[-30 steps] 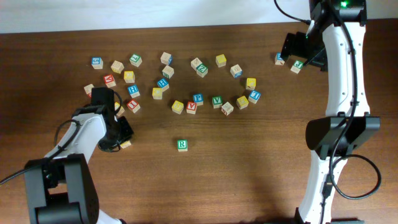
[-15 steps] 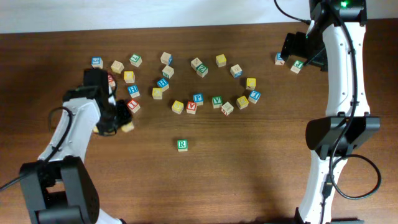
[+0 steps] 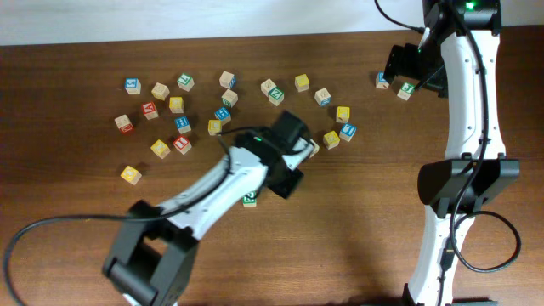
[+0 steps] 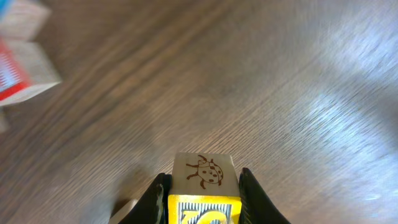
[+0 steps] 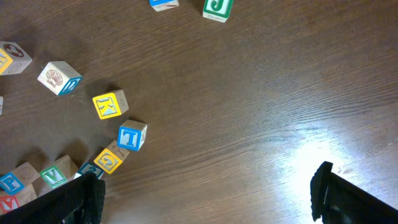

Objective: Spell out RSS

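The small wooden cube with a yellow face (image 4: 208, 171) sits clamped between the fingers of the left gripper (image 4: 204, 193). Its letter is cut off at the lower edge of the wrist view, and only a ladybird drawing (image 4: 205, 175) on its upper side shows. Overhead, the gripper hides this cube. The green-faced wooden R cube (image 3: 249, 200) lies just beside the gripper, partly covered by the arm. The right gripper (image 5: 207, 180) stands wide apart, holding nothing, over the brown wooden worktop (image 5: 261, 93).

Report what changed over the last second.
The left tool, shut on a yellow ladybug cube, carried it from the table's left side rightward to the centre, near the green R cube. That cube, the other cubes and the open right tool stayed put.
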Motion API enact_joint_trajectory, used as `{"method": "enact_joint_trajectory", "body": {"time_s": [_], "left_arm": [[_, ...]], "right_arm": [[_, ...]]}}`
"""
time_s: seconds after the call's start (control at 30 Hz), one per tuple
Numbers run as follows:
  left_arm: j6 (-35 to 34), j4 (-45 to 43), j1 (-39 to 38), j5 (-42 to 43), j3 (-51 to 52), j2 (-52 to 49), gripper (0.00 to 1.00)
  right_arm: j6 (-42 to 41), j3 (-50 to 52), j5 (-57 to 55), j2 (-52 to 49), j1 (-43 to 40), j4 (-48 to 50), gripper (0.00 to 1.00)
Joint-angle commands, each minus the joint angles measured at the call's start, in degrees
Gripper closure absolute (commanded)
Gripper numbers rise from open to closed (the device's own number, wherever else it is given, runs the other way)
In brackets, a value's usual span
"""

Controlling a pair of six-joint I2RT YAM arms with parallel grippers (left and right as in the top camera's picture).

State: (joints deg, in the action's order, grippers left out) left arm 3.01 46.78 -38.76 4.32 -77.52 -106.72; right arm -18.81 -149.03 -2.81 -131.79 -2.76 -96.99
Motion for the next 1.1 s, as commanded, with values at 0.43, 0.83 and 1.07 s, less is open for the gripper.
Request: {"method": "enact_joint_trajectory", "body": {"time_s": [0.43, 0.83, 1.07], "left_arm": [[27.5, 2.7, -4.3, -13.2, -0.7, -6.9, 0.73], [29.0, 5.6, -3.0, -16.2, -0.7, -6.9, 0.66], [33.9, 5.2, -1.9, -16.2, -0.7, -6.9, 0.67]], "right_arm": [[0.4, 0.0, -0.5, 0.7, -0.3, -0.1, 0.02], [0.4, 0.0, -0.5, 0.7, -0.3, -0.1, 0.02], [0.4, 0.0, -0.5, 0.7, -0.3, -0.1, 0.02]]}}
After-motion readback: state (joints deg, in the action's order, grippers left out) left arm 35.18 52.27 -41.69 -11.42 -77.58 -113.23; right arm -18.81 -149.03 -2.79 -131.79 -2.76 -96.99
